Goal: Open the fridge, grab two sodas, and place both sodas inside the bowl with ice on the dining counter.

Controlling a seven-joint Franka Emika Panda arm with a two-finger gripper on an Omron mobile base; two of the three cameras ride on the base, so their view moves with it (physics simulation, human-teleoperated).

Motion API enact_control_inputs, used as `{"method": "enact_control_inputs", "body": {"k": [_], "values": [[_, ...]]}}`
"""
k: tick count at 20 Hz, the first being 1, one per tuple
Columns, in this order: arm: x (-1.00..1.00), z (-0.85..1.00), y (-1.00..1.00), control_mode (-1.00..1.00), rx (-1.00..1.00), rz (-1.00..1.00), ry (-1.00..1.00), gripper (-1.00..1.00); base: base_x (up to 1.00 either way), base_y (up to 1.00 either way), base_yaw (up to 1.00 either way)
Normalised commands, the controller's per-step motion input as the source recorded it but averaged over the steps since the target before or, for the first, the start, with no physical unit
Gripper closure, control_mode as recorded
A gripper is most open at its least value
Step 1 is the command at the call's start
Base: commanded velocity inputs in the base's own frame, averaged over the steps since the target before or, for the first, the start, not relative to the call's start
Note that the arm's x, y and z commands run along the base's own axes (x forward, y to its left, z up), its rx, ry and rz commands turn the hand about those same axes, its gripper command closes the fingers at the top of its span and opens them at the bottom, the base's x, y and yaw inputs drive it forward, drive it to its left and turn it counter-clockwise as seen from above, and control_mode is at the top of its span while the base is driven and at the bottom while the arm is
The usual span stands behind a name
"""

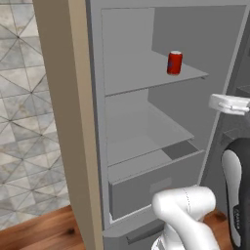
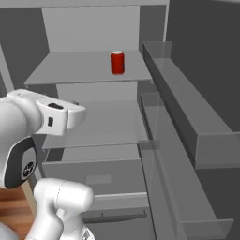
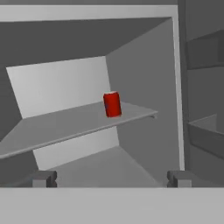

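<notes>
Grey fridge interior is standing open, shelves showing.

Inside the tall matte grey fridge (image 1: 146,127), a short red can with a silver top (image 1: 174,63) is standing upright on the upper grey shelf (image 2: 84,70), near the centre in the hand view. The gripper (image 3: 112,178) is hanging before the opening, jaws spread wide, gripping and touching nothing.

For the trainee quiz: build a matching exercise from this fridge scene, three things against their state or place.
Things:
1. can
2. fridge
3. gripper

States:
A. door open, shelves showing
B. jaws wide, holding nothing
C. upright on the top shelf

Pairs: 1-C, 2-A, 3-B
</notes>
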Motion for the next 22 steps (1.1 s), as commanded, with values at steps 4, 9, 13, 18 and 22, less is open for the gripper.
{"method": "enact_control_inputs", "body": {"k": [4,9,13,18,22], "values": [[0.08,0.29,0.00,-1.00,-0.01,-0.05,-0.26,-1.00,0.00,0.00,0.00],[0.18,0.21,0.00,-1.00,0.00,-0.06,-0.11,-1.00,0.00,0.00,0.00],[0.25,0.11,0.00,-1.00,0.00,-0.05,-0.02,-1.00,0.00,0.00,0.00],[0.07,0.00,0.00,-1.00,0.00,-0.02,0.00,-1.00,0.00,0.00,0.00],[0.10,0.00,0.00,-1.00,-0.02,0.00,0.03,-1.00,0.00,0.00,0.00]]}}
